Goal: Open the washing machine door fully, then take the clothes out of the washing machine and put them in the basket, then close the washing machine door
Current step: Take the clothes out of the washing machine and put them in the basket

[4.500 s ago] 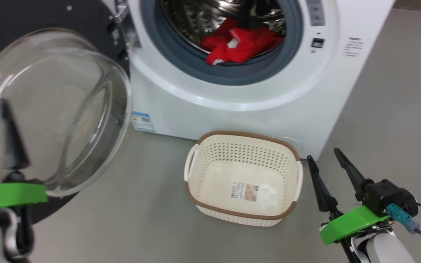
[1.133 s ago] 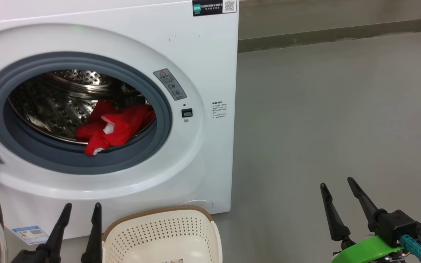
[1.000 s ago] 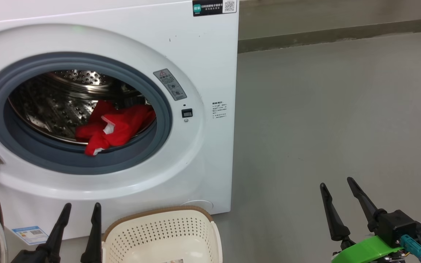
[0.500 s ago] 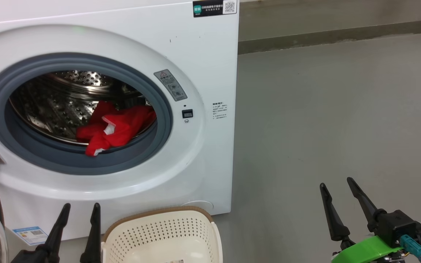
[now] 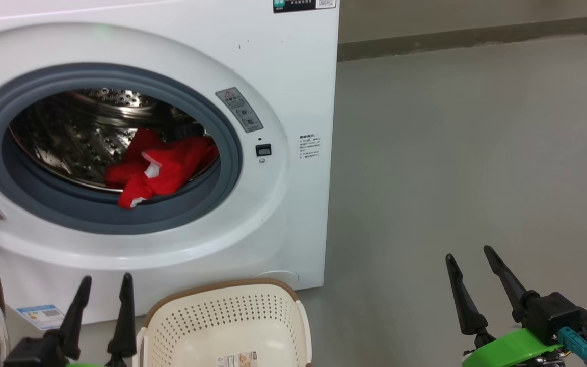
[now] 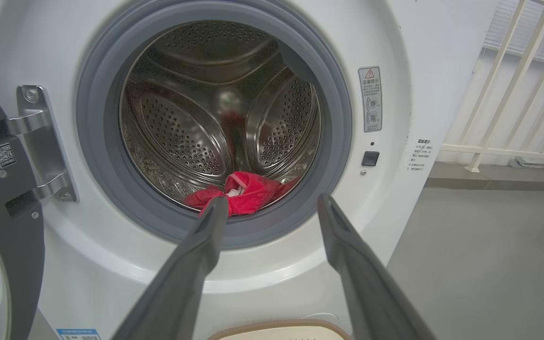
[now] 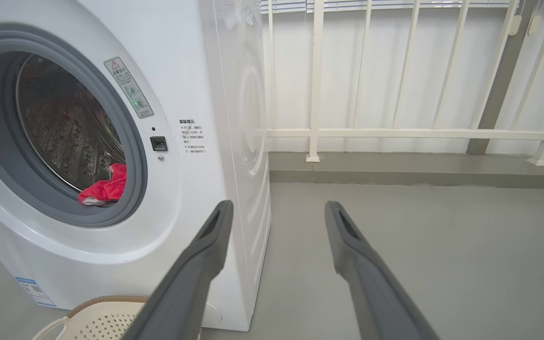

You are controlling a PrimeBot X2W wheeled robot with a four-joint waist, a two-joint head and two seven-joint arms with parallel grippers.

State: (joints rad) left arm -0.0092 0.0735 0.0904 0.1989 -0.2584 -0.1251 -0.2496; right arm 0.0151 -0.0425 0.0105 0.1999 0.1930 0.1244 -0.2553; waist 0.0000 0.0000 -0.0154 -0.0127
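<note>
The left hand (image 5: pixel 106 278) and right hand (image 5: pixel 469 253) are released, empty. The clothes (image 5: pixel 161 168) lie inside the washing machine (image 5: pixel 293 76); its warning sticker (image 5: pixel 239 109) is unreadable. The basket (image 5: pixel 222 311) stands in front.

White washing machine (image 5: pixel 293 76) across upper left of head view, mouth open, grey ring round perforated steel drum. Red clothes (image 5: pixel 163 171) heaped at drum's front lip, white trim showing. Black-rimmed glass door (image 6: pixel 17 245) swung open at left edge. Cream perforated basket (image 5: pixel 212 288), brown rim, upright at bottom centre-left, paper label on its bottom.
</note>
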